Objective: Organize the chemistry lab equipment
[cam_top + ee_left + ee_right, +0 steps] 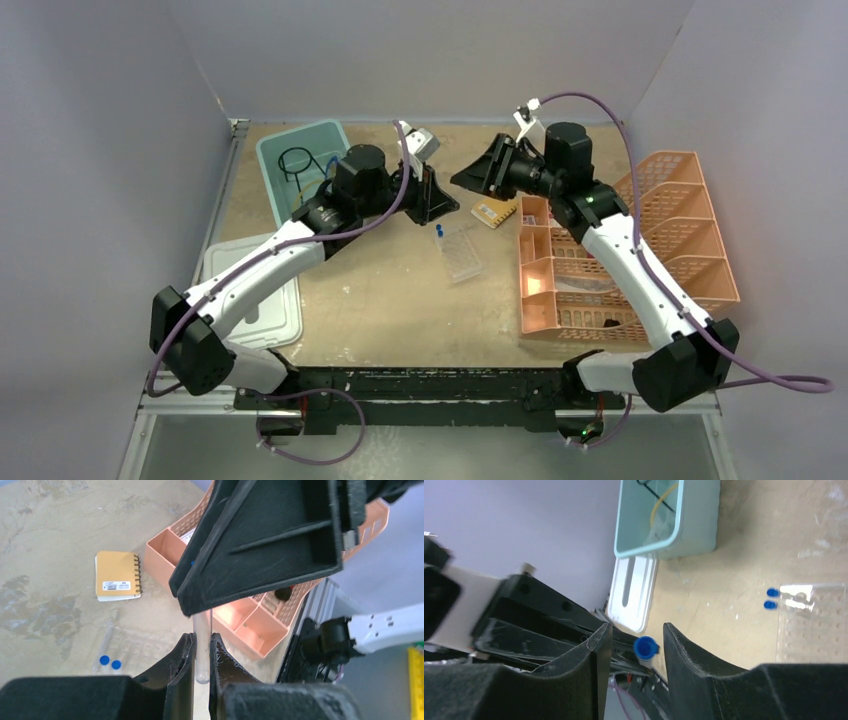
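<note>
tube [202, 672], clear and blue-capped, pinched by left tool [201, 641]; right tool [636, 630] spread apart.

A robot test cell staged as a lab bench: plain panels [100, 150] enclose a stained table [400, 300] bearing blue-capped tubes [438, 232], clear rack [464, 256].

"How is the counter [400, 310] laid out?"

"The tub [265, 160] sits at the upper left with tubing [664, 500] inside it. The lid [280, 320] lies below the tub at the left edge, partly under the left arm."

"And the right side?"

"The tiered mesh tray [565, 325] fills it. A spiral notebook [494, 212] lies just left of the tray's upper end. The rack [465, 258] is at centre, below the notebook, with two capped tubes [439, 232] at its upper-left end."

"Is anything off the surface?"

"One tube [201, 630] at upper centre. Its lower end is between the left hand's [201, 639] fingers and its cap is between the right hand's [636, 645]."
</note>
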